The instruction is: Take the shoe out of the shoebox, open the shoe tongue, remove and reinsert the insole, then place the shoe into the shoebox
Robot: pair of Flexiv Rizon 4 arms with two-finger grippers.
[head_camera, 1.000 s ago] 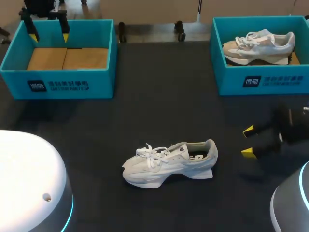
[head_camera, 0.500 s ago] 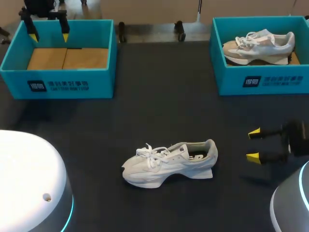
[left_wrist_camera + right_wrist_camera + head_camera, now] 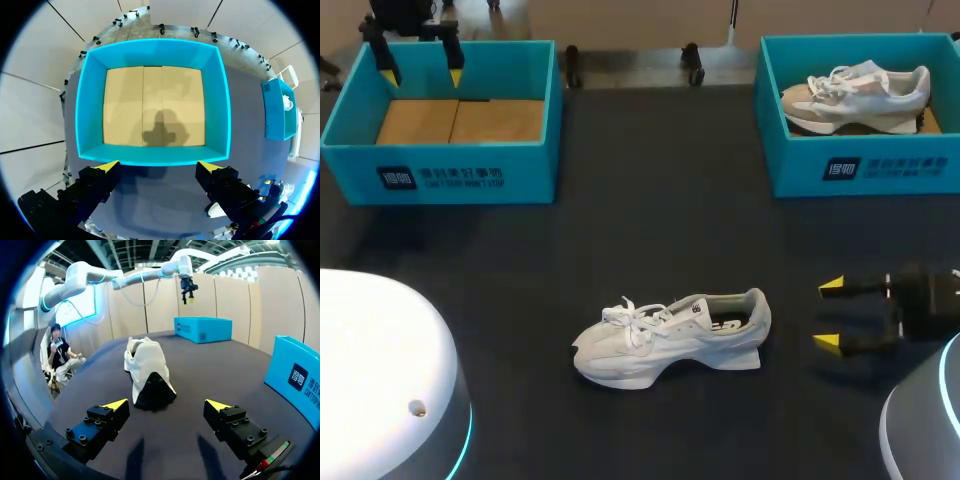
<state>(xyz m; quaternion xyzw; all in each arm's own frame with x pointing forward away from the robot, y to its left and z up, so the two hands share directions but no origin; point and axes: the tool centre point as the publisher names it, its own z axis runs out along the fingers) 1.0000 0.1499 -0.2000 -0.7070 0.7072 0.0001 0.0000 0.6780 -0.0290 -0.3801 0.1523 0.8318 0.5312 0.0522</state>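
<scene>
The white sneaker is seen standing on its sole on the black table, outside both boxes. It lies just ahead of the right gripper, whose fingers are spread wide with nothing held. In the right wrist view the white sneaker is found straight ahead of the right gripper, apart from its yellow tips. The heel is turned toward them and the toe is pointed away.

The left gripper is held above the near side of the empty teal shoebox, well apart from the sneaker. Its fingers are parted and nothing is grasped. In the left wrist view the empty teal shoebox is seen under the left gripper. The gripper's shadow is cast on the box's cardboard floor.

A second teal shoebox is placed beyond the right gripper, well apart from it, and another sneaker is laid inside it.
</scene>
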